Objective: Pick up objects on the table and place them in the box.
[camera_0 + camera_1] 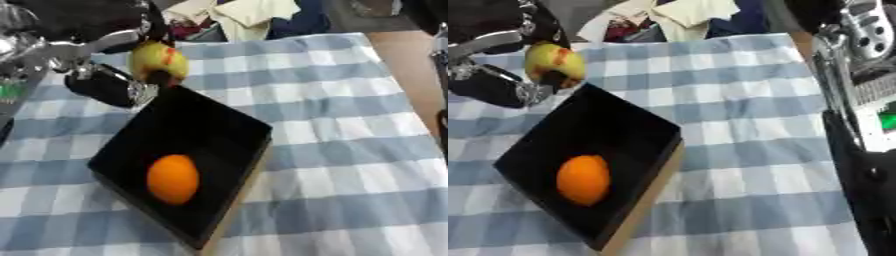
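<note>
Box (210, 135) on checked tablecloth (332, 150); clothes, perhaps, behind.

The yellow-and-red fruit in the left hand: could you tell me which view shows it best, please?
The left eye view: the fruit sits further into the picture, held by the left hand above the black box. The right eye view shows it nearer the edge.

A table (411, 65) carried a blue-and-white checked cloth (332, 150) that covered nearly all of it; bare tan tabletop showed only along the edge at three o'clock. A black box (188, 145) with tan outer sides sat directly on the cloth, turned corner-on, toward nine o'clock of centre. The cloth lay fairly flat, its far edge at twelve o'clock.
</note>
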Controlling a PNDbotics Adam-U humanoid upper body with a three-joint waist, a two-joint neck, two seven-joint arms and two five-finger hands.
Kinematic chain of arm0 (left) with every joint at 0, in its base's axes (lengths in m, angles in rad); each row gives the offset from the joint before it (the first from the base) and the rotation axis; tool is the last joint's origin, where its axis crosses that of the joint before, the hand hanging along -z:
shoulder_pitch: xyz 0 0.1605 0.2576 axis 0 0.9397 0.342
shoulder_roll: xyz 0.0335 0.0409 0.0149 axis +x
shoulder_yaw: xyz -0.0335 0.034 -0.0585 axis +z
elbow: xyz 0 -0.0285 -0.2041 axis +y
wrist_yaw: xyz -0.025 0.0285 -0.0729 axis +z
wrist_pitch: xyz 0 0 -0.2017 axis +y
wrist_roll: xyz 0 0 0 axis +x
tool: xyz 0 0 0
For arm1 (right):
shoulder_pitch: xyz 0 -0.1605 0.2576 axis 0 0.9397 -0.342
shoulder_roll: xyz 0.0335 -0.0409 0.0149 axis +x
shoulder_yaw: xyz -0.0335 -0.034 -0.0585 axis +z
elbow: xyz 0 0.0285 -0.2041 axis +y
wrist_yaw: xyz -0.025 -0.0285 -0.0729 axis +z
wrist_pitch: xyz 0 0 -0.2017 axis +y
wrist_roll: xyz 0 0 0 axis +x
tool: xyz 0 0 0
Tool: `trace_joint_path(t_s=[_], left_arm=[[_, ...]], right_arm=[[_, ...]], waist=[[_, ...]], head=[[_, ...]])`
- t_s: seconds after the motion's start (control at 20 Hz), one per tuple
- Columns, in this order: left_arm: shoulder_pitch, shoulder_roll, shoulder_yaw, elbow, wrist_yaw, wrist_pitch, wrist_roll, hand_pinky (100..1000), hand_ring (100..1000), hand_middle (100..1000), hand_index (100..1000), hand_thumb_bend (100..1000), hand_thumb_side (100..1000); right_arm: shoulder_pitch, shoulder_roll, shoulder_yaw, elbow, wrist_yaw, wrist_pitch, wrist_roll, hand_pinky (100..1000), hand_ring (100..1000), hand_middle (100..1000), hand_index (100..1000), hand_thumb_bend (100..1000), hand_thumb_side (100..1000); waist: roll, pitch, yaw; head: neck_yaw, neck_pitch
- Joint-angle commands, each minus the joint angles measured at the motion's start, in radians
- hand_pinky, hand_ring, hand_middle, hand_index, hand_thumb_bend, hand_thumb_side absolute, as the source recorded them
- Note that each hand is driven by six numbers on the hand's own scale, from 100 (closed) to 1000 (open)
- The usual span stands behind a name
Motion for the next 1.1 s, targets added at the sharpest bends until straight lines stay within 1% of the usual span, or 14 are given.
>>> trace_joint_path(t_s=[0.05,0.2,0.5,0.65,0.75,0.8,0.85,1.1], left_arm=[[0.002,0.04,-0.017,-0.017,0.033,-0.017,0.063,306,537,466,653,100,310],[0.024,0.051,-0.041,-0.017,0.057,-0.022,0.106,300,534,464,647,100,328],[0.074,0.059,-0.069,-0.017,0.086,-0.009,0.151,290,531,462,643,100,360],[0.098,0.054,-0.083,-0.017,0.087,0.002,0.149,307,545,478,656,100,353],[0.112,0.051,-0.093,-0.017,0.08,0.012,0.144,350,576,508,681,100,358],[0.118,0.049,-0.098,-0.017,0.074,0.016,0.141,387,605,534,699,100,379],[0.124,0.047,-0.104,-0.017,0.067,0.02,0.136,405,610,539,700,100,378],[0.147,0.032,-0.131,-0.017,0.046,0.045,0.117,391,599,529,689,100,381]], right_arm=[[-0.013,-0.004,-0.003,-0.022,-0.001,0.0,0.003,943,869,803,933,100,873],[-0.014,-0.003,-0.003,-0.023,-0.001,0.0,0.004,944,869,803,933,100,873],[-0.017,0.002,-0.002,-0.025,-0.003,0.0,0.005,944,869,804,933,100,873],[-0.018,0.002,-0.003,-0.027,-0.003,0.0,0.005,944,869,803,932,100,873],[-0.019,0.002,-0.003,-0.028,-0.004,0.0,0.005,944,869,803,932,100,874],[-0.019,0.002,-0.003,-0.028,-0.004,0.0,0.005,944,869,803,932,100,873],[-0.018,0.003,-0.004,-0.029,-0.005,0.0,0.004,944,869,803,933,100,874],[-0.016,0.004,-0.004,-0.033,-0.008,0.003,0.003,945,869,803,933,100,874]], waist=[[-0.001,-0.027,0.0],[-0.002,-0.026,-0.001],[-0.005,-0.024,0.0],[-0.007,-0.022,-0.001],[-0.008,-0.021,-0.002],[-0.008,-0.02,-0.003],[-0.008,-0.02,-0.003],[-0.009,-0.02,-0.006]], head=[[0.004,-0.003],[0.004,-0.005],[0.005,-0.005],[0.006,-0.005],[0.007,-0.006],[0.008,-0.006],[0.008,-0.007],[0.01,-0.009]])
